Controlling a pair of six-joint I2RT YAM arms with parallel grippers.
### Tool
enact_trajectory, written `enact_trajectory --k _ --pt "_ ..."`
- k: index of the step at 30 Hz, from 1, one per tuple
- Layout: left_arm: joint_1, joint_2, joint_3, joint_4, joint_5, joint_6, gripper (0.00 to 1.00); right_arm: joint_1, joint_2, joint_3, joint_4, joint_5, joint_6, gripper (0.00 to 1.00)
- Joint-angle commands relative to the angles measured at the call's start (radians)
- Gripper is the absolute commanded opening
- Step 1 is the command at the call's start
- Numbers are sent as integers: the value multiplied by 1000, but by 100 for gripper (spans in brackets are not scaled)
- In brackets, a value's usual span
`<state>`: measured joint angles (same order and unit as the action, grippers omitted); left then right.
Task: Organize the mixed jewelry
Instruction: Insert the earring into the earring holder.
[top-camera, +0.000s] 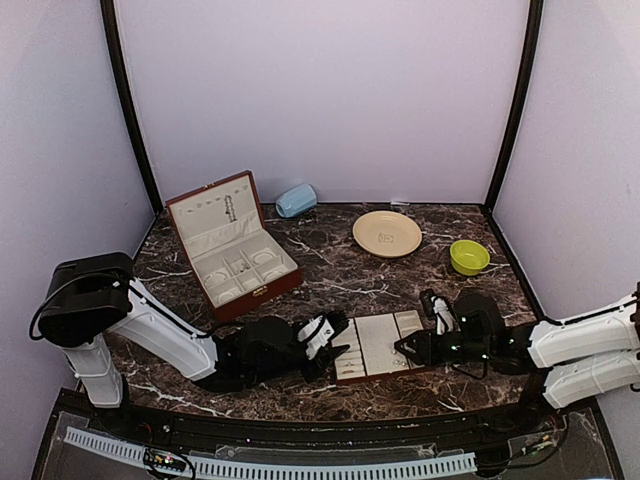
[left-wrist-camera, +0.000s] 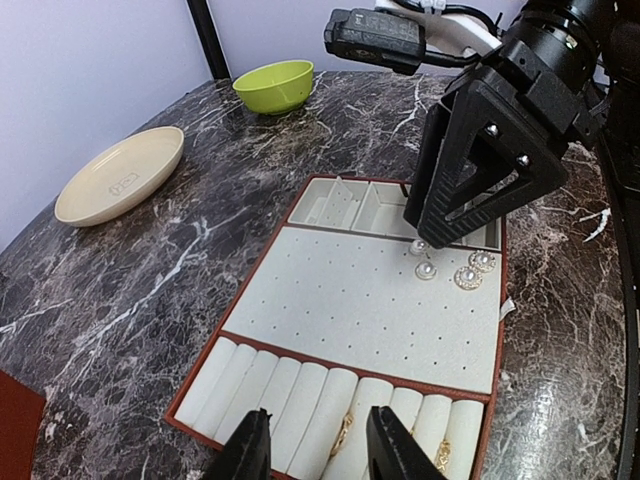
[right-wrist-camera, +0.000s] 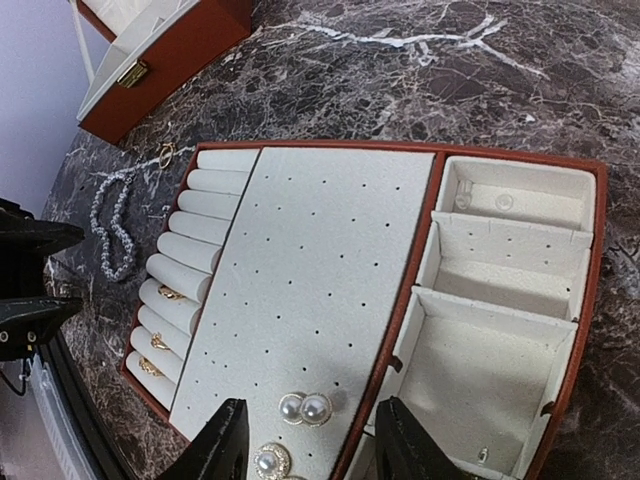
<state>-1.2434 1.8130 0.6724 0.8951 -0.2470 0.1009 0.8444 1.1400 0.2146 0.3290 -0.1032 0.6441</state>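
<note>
The cream slotted tray (top-camera: 380, 343) lies between my grippers. Several pearl stud earrings (right-wrist-camera: 303, 408) sit on its perforated panel, and they show in the left wrist view (left-wrist-camera: 468, 277) too. Gold rings (right-wrist-camera: 158, 341) sit in the ring rolls, also seen in the left wrist view (left-wrist-camera: 343, 432). The white pearl strand (right-wrist-camera: 110, 225) lies on the marble beside the tray's ring end. My right gripper (right-wrist-camera: 312, 450) is open and empty, just above the earrings. My left gripper (left-wrist-camera: 318, 455) is open and empty over the ring rolls.
The red-brown box (top-camera: 230, 245) stands open at the back left, with a blue object (top-camera: 296, 200) behind it. A cream plate (top-camera: 387, 233) and a green bowl (top-camera: 469, 257) sit at the back right. A tiny gold piece (right-wrist-camera: 165, 153) lies near the tray's corner.
</note>
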Motion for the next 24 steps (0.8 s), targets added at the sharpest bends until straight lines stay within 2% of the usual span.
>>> enact_trajectory --k 1,5,11,13,24 --pt "4 -37 -16 29 -7 6 36 5 -18 57 -64 50 17 44" --pt "4 -37 -17 30 -8 6 36 5 -6 89 -80 44 7 37" --pt "4 -35 -20 33 -9 4 36 5 24 112 -94 27 -11 18" --pt "4 -35 -20 34 -9 3 36 6 23 109 -94 22 -11 14" --pt "4 -32 -20 36 -6 2 36 5 61 114 -77 -5 -18 7"
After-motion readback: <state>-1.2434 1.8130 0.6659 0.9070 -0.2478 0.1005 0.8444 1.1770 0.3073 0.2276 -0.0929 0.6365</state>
